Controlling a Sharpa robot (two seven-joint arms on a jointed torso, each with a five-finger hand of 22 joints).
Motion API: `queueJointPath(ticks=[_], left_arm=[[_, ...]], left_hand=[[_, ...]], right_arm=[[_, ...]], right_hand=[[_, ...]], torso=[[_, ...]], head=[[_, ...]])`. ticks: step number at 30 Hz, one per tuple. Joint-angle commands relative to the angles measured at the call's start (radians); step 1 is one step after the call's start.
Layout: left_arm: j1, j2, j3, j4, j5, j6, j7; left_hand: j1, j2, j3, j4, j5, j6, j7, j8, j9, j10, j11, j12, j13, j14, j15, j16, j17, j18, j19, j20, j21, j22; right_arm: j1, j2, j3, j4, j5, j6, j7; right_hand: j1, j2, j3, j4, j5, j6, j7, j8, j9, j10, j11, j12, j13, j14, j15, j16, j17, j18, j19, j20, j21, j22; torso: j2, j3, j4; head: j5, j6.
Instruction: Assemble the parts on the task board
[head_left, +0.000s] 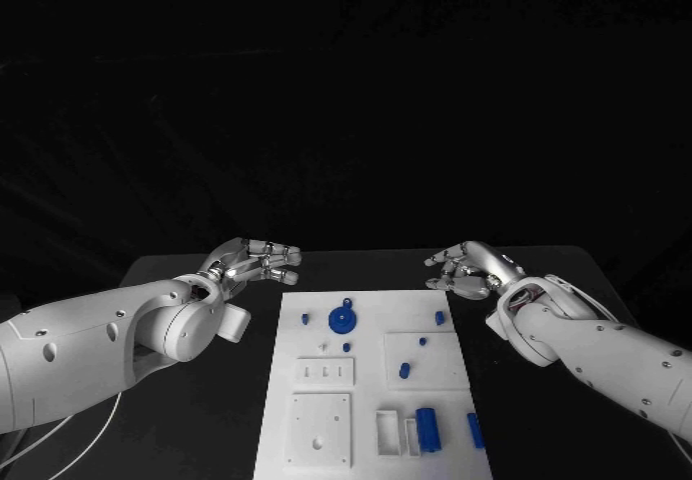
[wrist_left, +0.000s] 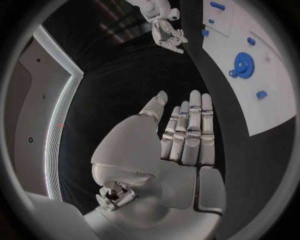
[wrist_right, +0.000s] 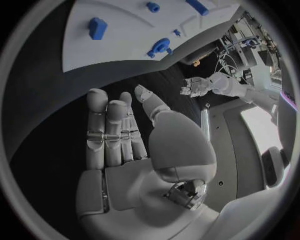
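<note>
Well, the board (head_left: 368, 385) lies flat in the middle of the table (head_left: 188, 270), with blue parts scattered over it. A gear (head_left: 342, 320) sits near the far end, a small peg (head_left: 304, 319) is off to its left, and another small piece (head_left: 440, 317) sits near the right edge. A few little bits lie around the middle (head_left: 405, 370). At the near end a cylinder (head_left: 427, 428) rests beside a white frame (head_left: 389, 432), and a bar (head_left: 475, 430) lies close to the right edge.

Most pieces look loose, lying on their sides or well apart from one another, so I'd judge the assembly barely begun, if at all; whether the gear is seated on a post I cannot tell.

Beyond the far corners the hands hover above the dark table, off the board. The left hand (head_left: 257, 262) is empty, its fingers straight and together in its wrist view (wrist_left: 187, 132). The right hand (head_left: 469, 268) grasps nothing either, its fingers curled inward. Neither touches a part, so nearly everything seems left to do.
</note>
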Motion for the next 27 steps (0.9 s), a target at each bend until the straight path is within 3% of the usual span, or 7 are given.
queueJointPath(ticks=[1, 2, 3, 5, 10, 17, 27], left_arm=[[0.001, 0.0, 0.001, -0.005, -0.01, 0.01, 0.01], [0.001, 0.0, 0.001, -0.008, -0.01, 0.011, 0.01], [0.001, 0.0, 0.0, -0.01, -0.01, 0.012, 0.01], [0.0, 0.0, 0.0, -0.014, -0.011, 0.013, 0.01], [-0.001, 0.001, 0.0, -0.02, -0.012, 0.015, 0.01], [-0.003, 0.001, 0.0, -0.023, -0.012, 0.017, 0.01], [-0.005, 0.003, 0.0, -0.027, -0.013, 0.021, 0.01]], left_hand=[[0.005, -0.001, -0.004, -0.001, 0.005, 0.007, -0.002, -0.001, 0.0, 0.0, -0.003, -0.004, 0.001, -0.006, -0.001, -0.007, -0.001, -0.007, -0.005, 0.004, -0.004, -0.001], [0.005, -0.001, -0.004, -0.001, 0.005, 0.007, -0.002, -0.001, 0.0, 0.0, -0.003, -0.004, 0.001, -0.006, -0.001, -0.007, -0.001, -0.007, -0.005, 0.004, -0.004, -0.001], [0.005, -0.001, -0.004, -0.001, 0.005, 0.007, -0.002, -0.001, 0.0, 0.0, -0.003, -0.004, 0.001, -0.006, -0.001, -0.007, -0.001, -0.007, -0.005, 0.004, -0.004, -0.001], [0.005, -0.001, -0.004, -0.001, 0.005, 0.007, -0.002, -0.001, 0.0, 0.0, -0.003, -0.004, 0.001, -0.006, -0.001, -0.007, -0.001, -0.007, -0.005, 0.004, -0.004, -0.001], [0.005, -0.002, -0.004, -0.002, 0.005, 0.006, -0.002, -0.001, 0.0, 0.0, -0.003, -0.004, 0.001, -0.005, -0.001, -0.007, -0.001, -0.007, -0.005, 0.004, -0.004, -0.001], [0.004, -0.002, -0.003, -0.003, 0.005, 0.006, -0.001, -0.001, -0.001, -0.001, -0.002, -0.004, 0.001, -0.005, -0.001, -0.007, -0.001, -0.008, -0.005, 0.004, -0.004, -0.002], [0.004, -0.002, -0.003, -0.003, 0.005, 0.006, -0.001, -0.001, -0.001, -0.001, -0.002, -0.004, 0.001, -0.005, -0.001, -0.007, -0.001, -0.008, -0.005, 0.004, -0.004, -0.002]], right_arm=[[-0.001, -0.018, 0.002, -0.012, 0.138, 0.065, 0.078], [-0.004, -0.028, 0.002, -0.016, 0.137, 0.072, 0.076], [-0.006, -0.035, 0.003, -0.018, 0.128, 0.076, 0.073], [-0.011, -0.047, 0.003, -0.02, 0.098, 0.085, 0.066], [-0.02, -0.066, 0.003, -0.028, 0.051, 0.137, 0.052], [-0.043, -0.063, 0.003, -0.062, 0.014, 0.185, 0.058], [-0.07, -0.037, 0.003, -0.095, 0.003, 0.197, 0.066]], right_hand=[[0.012, -0.014, -0.014, -0.009, 0.006, -0.005, -0.001, -0.001, 0.001, 0.049, -0.005, 0.035, 0.024, -0.004, -0.002, 0.004, -0.004, 0.009, 0.0, 0.0, 0.014, 0.006], [-0.003, -0.021, -0.057, 0.011, 0.023, 0.018, 0.018, -0.004, 0.001, -0.016, 0.007, 0.537, 0.508, 0.006, 0.009, 0.189, 0.165, -0.001, 0.013, 0.007, 0.143, 0.071], [0.005, -0.02, -0.049, 0.017, 0.039, 0.026, -0.001, -0.003, 0.002, 0.022, 0.014, 0.683, 0.657, 0.016, 0.017, 0.264, 0.241, 0.005, 0.018, 0.014, 0.209, 0.091], [0.011, -0.03, -0.05, 0.042, 0.065, 0.028, -0.004, -0.001, 0.003, 0.088, 0.016, 0.79, 0.77, 0.044, 0.018, 0.336, 0.322, 0.004, 0.036, 0.017, 0.357, 0.114], [0.039, -0.03, -0.099, 0.092, 0.085, -0.005, -0.011, 0.0, 0.004, 0.157, 0.002, 0.834, 0.855, 0.07, 0.008, 0.36, 0.394, -0.002, 0.036, 0.009, 0.509, 0.132], [0.052, -0.02, -0.105, 0.089, 0.082, -0.027, -0.017, -0.002, 0.003, 0.175, -0.004, 0.83, 0.882, 0.076, 0.0, 0.353, 0.407, -0.007, 0.033, 0.003, 0.551, 0.135], [0.054, -0.023, -0.113, 0.096, 0.075, -0.032, -0.024, -0.001, 0.003, 0.177, -0.013, 0.82, 0.89, 0.077, -0.006, 0.348, 0.41, -0.012, 0.029, -0.004, 0.551, 0.134]], torso=[[-0.002, 0.0115, -0.0095], [-0.002, 0.0149, -0.0106], [-0.002, 0.0164, -0.0114], [-0.002, 0.0198, -0.0125], [-0.002, 0.0258, -0.014], [-0.001, 0.028, -0.0144], [-0.001, 0.0226, -0.011]], head=[[-0.004, 0.001], [-0.007, 0.001], [-0.01, 0.001], [-0.016, 0.0], [-0.024, -0.002], [-0.033, -0.004], [-0.041, -0.014]])
